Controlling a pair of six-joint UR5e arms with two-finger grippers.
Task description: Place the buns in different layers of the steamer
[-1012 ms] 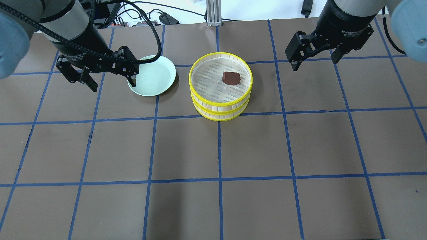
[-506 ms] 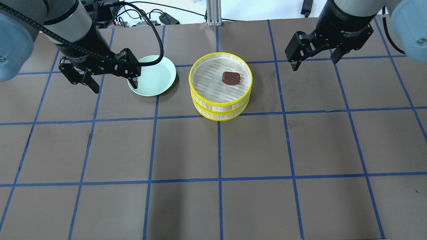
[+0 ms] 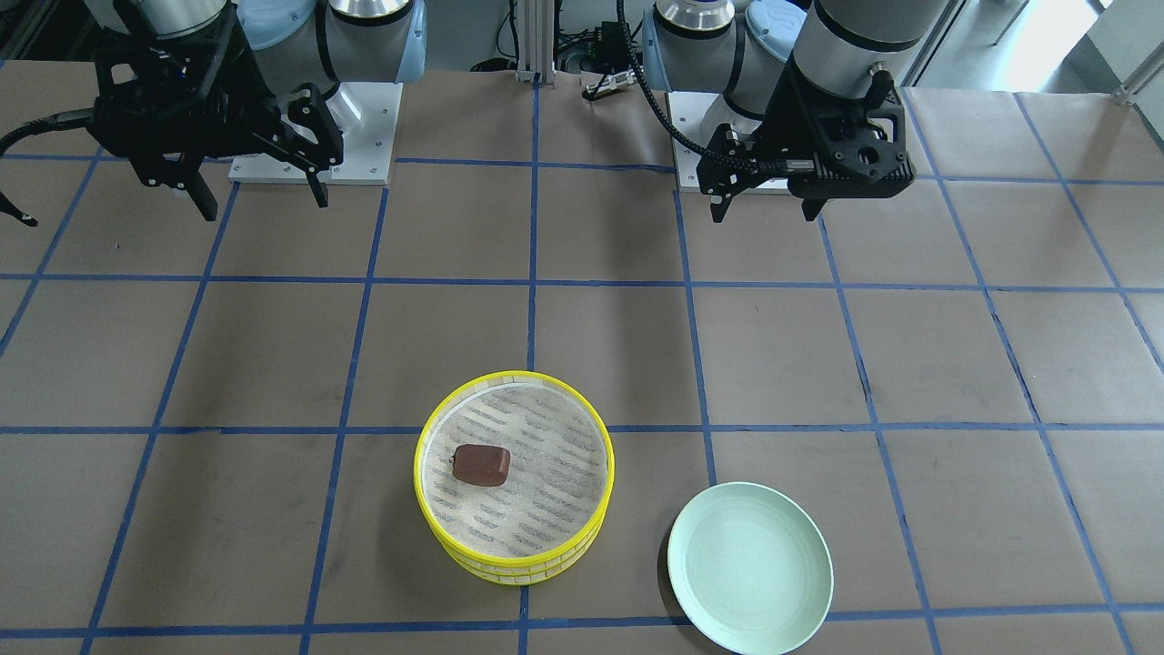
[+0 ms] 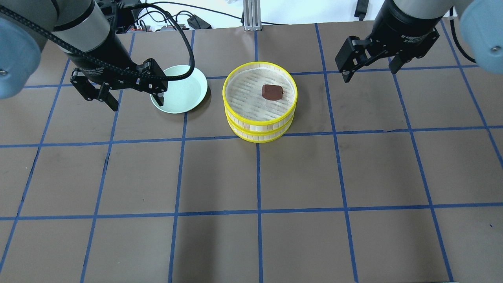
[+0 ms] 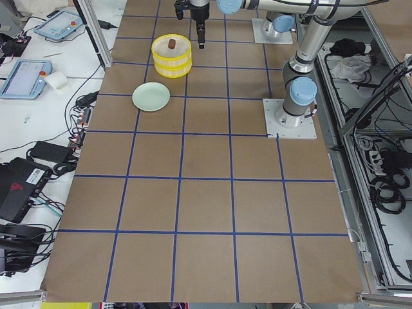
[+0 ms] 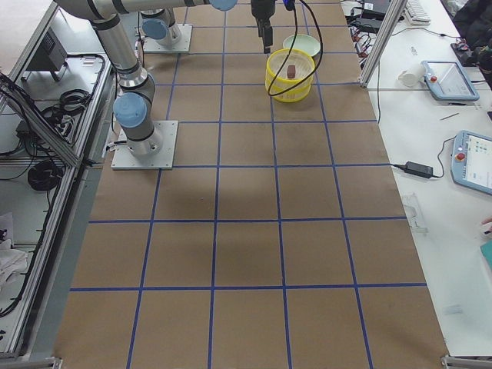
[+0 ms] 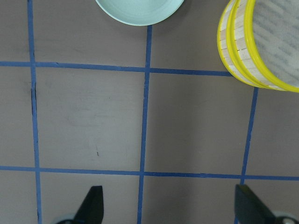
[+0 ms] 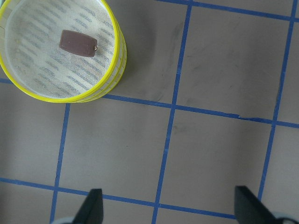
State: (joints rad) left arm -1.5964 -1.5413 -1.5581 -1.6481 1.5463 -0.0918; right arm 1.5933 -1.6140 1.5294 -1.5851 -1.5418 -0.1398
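Note:
The two steamer layers [image 4: 255, 126] stand stacked, yellow-rimmed, at the table's far middle. The dark reddish-brown bun [image 4: 272, 92] lies on the top layer's mesh floor; it also shows in the right wrist view [image 8: 78, 42] and the front view [image 3: 481, 464]. The cream-white bun is not visible; the lower layer's inside is hidden. My left gripper [image 4: 136, 101] is open and empty, raised to the left of the green plate's near edge. My right gripper [image 4: 369, 74] is open and empty, raised to the right of the steamer.
A pale green plate [image 4: 184, 94] sits empty left of the steamer; its edge shows in the left wrist view [image 7: 140, 11]. The brown table cover has a blue tape grid. Cables and a post lie beyond the far edge.
My left gripper has shifted slightly right and toward the robot, staying open. The right gripper, steamer, bun and plate have not visibly moved.

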